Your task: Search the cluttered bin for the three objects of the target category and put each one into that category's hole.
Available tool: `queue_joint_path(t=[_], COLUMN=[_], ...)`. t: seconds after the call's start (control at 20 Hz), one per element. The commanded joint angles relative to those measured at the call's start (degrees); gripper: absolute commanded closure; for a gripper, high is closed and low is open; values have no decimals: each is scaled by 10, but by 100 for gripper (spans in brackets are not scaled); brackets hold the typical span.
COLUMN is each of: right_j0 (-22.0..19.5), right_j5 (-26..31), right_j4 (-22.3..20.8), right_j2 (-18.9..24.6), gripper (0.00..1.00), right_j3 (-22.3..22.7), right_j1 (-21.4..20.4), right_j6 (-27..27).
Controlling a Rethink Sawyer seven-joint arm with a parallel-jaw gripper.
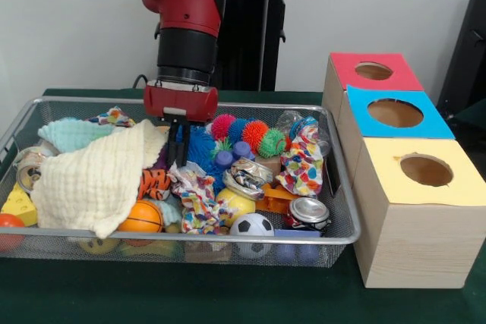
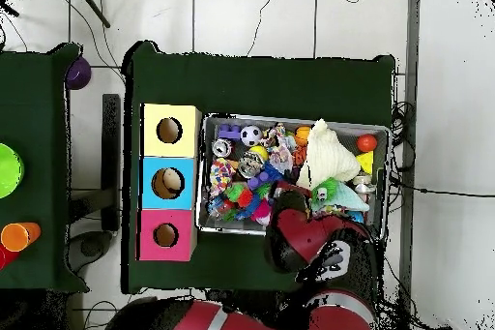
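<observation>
The wire mesh bin (image 1: 190, 237) holds a heap of toys and cloths. Three printed white cloths show in the front view. One (image 1: 304, 161) is at the right, one (image 1: 196, 201) is at the front middle, and one (image 1: 114, 117) is at the back left behind the mint cloth (image 1: 72, 134). My gripper (image 1: 179, 163) hangs low in the bin's middle, beside the right edge of the cream waffle cloth (image 1: 95, 180) and with its fingertips at the front-middle printed cloth. The yellow-panelled hole (image 1: 426, 170) is in the nearest box, also seen in the overhead view (image 2: 169, 131). There the arm hides the gripper.
The blue-panelled box (image 1: 395, 113) and the red-panelled box (image 1: 373, 71) stand behind the yellow one. Spiky balls (image 1: 254, 134), a soccer ball (image 1: 252, 225), a crushed can (image 1: 307, 212), an orange ball (image 1: 140, 218) and a tiger-striped toy (image 1: 154, 184) crowd the bin.
</observation>
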Motion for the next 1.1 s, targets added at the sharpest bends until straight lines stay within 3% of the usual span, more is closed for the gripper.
queue_joint_path(t=[0.05, 0.2, 0.4, 0.6, 1.1], right_j0=[-27, -24, 31, 51, 108], right_j5=[-43, -46, -99, -127, -132], right_j4=[-34, -32, 37, 70, 96], right_j2=[71, 68, -10, -40, -105], gripper=[100, 100, 100, 100, 100], right_j3=[-49, -47, -34, -31, -20], right_j1=[8, 2, -19, -13, -31], right_j6=[13, 9, -50, -63, -59])
